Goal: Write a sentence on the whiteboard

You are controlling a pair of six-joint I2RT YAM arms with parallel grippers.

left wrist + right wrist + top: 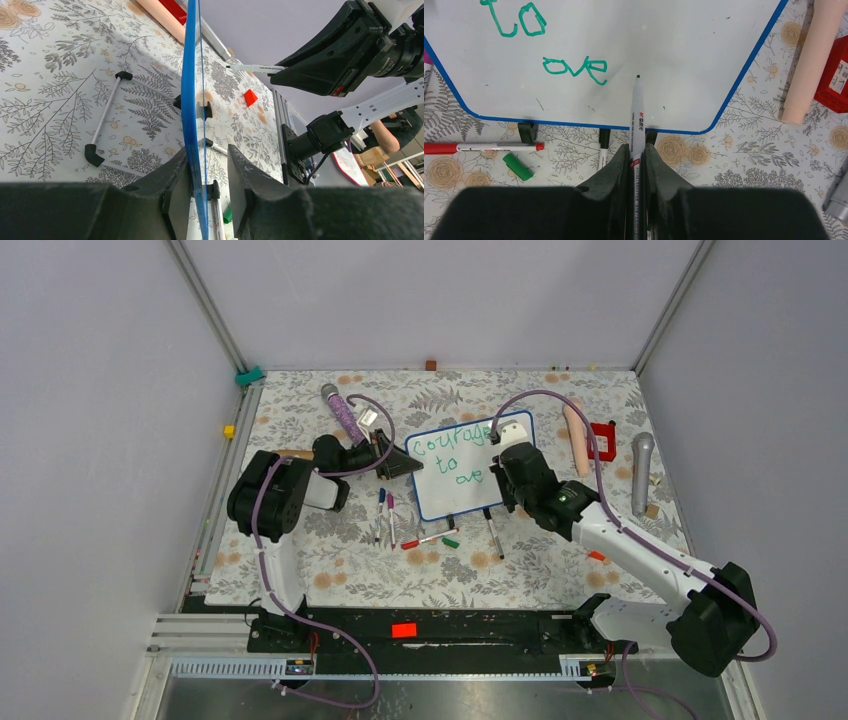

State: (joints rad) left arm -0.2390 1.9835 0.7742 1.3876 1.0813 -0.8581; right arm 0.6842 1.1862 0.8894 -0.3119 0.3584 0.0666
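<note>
The whiteboard (455,502) stands tilted on its black clip feet in the middle of the table. The sentence (450,445) reads "courage", "to", "ove" in green. My left gripper (403,464) straddles the board's left blue edge (190,75). One finger touches the frame and the other stands off with a gap. My right gripper (508,478) is shut on a white marker (637,110). The marker's tip hovers a little off the board face (684,50), just right of "ove" (574,67). The marker (255,68) also shows in the left wrist view.
Loose markers lie in front of the board: a red one (430,539), a green cap (450,542), a black one (495,538) and pens (385,515). A purple microphone (343,412) lies behind and to the left; a peach cylinder (577,435), a red box (603,440) and a grey microphone (640,470) lie to the right.
</note>
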